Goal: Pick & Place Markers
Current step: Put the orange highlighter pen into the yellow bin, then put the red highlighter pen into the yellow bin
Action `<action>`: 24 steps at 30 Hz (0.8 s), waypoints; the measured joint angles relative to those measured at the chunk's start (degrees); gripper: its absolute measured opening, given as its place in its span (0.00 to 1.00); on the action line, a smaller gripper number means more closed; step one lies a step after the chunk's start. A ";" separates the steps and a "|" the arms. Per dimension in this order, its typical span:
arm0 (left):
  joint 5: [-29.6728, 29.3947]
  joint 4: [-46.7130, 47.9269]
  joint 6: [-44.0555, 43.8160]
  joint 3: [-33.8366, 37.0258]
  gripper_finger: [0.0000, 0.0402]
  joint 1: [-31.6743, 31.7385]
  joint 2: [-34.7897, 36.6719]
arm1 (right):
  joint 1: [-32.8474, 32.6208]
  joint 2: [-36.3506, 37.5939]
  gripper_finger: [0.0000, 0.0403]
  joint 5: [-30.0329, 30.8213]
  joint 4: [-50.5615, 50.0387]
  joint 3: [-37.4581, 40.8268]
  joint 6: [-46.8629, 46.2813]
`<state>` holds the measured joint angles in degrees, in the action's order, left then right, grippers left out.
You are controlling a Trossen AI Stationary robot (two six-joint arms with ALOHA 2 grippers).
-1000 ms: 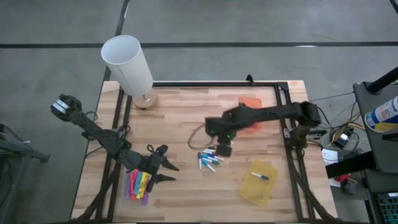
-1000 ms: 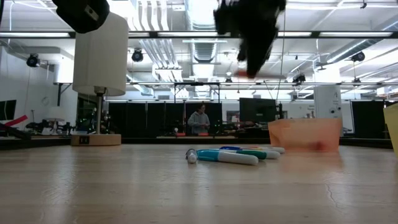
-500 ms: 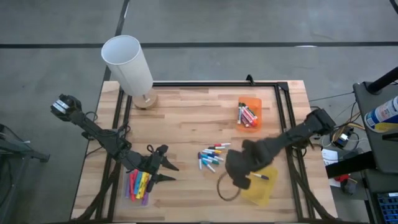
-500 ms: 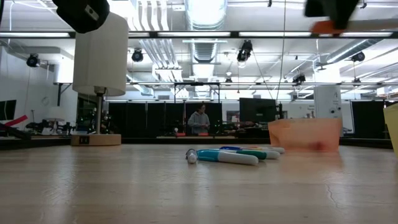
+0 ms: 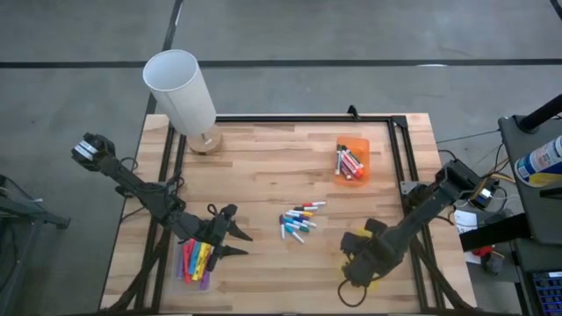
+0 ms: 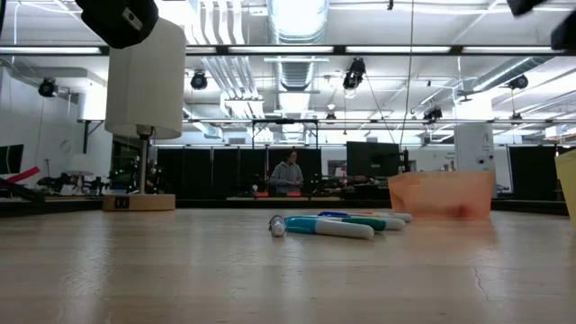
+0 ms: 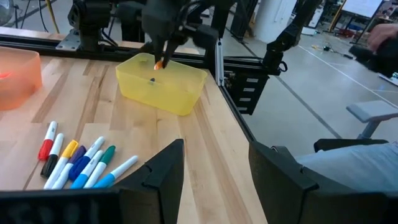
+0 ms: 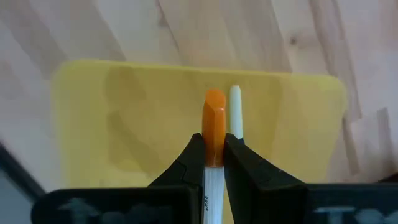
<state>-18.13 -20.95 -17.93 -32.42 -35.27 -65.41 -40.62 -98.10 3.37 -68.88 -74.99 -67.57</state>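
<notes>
Left gripper [image 5: 235, 243]: fingers part open, empty, beside sorted markers [image 5: 197, 261] at the table's [image 5: 255, 167] left front.
Loose markers [image 5: 299, 221]: mid-table cluster, blue, green, red, yellow caps.
Orange-capped marker [image 8: 214, 127]: white barrel, pinched by right gripper [image 8: 214, 149] above yellow bin [image 8: 93, 106].
Orange bin [image 5: 352, 161]: uncovered since right arm left.

Overhead sees whole table [image 5: 263, 167]; low level; wrists close.

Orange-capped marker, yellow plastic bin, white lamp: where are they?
orange-capped marker [image 8: 214, 127], right wrist view, on its cap.
yellow plastic bin [image 7: 177, 93], left wrist view, on its wall.
white lamp [image 5: 180, 88], high view, on its shade.
</notes>
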 joint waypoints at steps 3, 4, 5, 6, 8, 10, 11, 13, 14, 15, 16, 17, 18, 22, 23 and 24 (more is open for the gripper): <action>0.00 -0.02 -0.17 0.00 0.43 0.00 0.00 | -0.15 0.00 0.07 -0.49 4.49 4.25 -0.95; 0.00 -0.02 -0.29 0.00 0.43 -0.01 0.00 | -0.13 -0.02 0.07 -1.25 6.27 5.75 -1.08; 0.01 -0.02 -0.58 0.00 0.43 0.00 0.00 | -0.10 -0.02 0.07 -2.27 8.13 7.07 -1.06; 0.01 -0.01 -0.67 0.00 0.43 0.00 0.00 | -0.04 -0.02 0.07 -3.31 10.02 8.36 -1.06; 0.00 0.00 -0.97 0.00 0.43 0.00 0.00 | 0.06 -0.02 0.07 -5.39 12.53 10.69 -1.10; 0.01 -0.01 -1.03 0.00 0.43 0.00 0.00 | 0.13 -0.02 0.07 -6.95 12.79 12.39 -1.12; 0.00 0.00 -1.01 0.00 0.43 0.00 0.00 | 0.13 -0.02 0.07 -7.38 12.77 12.97 -1.32; 0.01 0.00 -1.01 0.00 0.43 0.00 0.00 | 0.13 -0.02 0.07 -7.76 12.38 13.87 -1.75; 0.02 0.00 -1.01 0.00 0.43 0.00 0.00 | 0.13 -0.02 0.08 -7.76 12.32 14.18 -1.78; 0.00 0.00 -1.02 0.00 0.43 0.00 0.00 | 0.13 -0.02 0.09 -7.76 12.31 14.26 -1.79; 0.00 -0.01 -1.01 0.00 0.43 0.00 0.00 | 0.13 -0.02 0.11 -7.76 12.41 14.28 -1.79; 0.00 0.00 -1.01 0.00 0.43 -0.02 0.00 | 0.13 -0.02 0.13 -7.76 12.38 14.28 -1.78; 0.00 -0.01 -1.01 0.00 0.43 0.00 0.00 | 0.21 -0.02 0.16 -7.76 12.27 14.26 -1.65; 0.00 -0.02 -0.98 0.00 0.43 -0.02 0.00 | 0.39 -0.01 0.26 -7.67 11.81 13.06 -0.99; 0.00 0.00 -0.98 0.00 0.43 -0.01 0.00 | 0.48 0.00 0.28 -7.53 11.61 12.75 -0.54; 0.00 -0.02 -0.98 0.00 0.43 0.00 0.00 | 0.55 0.00 0.30 -7.36 11.26 12.39 -0.04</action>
<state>-18.13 -20.97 -18.92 -32.42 -35.27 -65.41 -40.07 -98.10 -3.98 -57.62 -62.59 -67.61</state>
